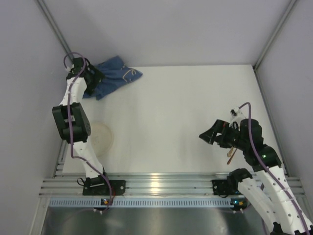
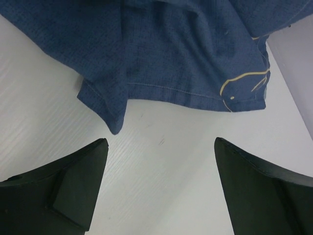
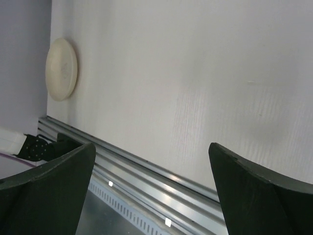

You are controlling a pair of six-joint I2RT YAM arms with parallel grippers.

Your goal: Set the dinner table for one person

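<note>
The table (image 1: 186,107) is flat, matte white, with silver rails at the frame's bottom. The left gripper (image 2: 160,143) gapes wide below the cloth (image 2: 176,54). The right gripper (image 3: 151,147) is wide too.

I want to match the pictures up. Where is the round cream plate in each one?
Top external: plate near left, partly behind the left arm.
Left wrist: not in it.
Right wrist: plate upper left.
Shared landmark: silver rail beside it in both.

Plain pale grey walls (image 1: 171,29) close in 3 sides, meeting at 2 silver corner posts (image 1: 53,27). Soft light glints off the near rails (image 1: 156,186).
</note>
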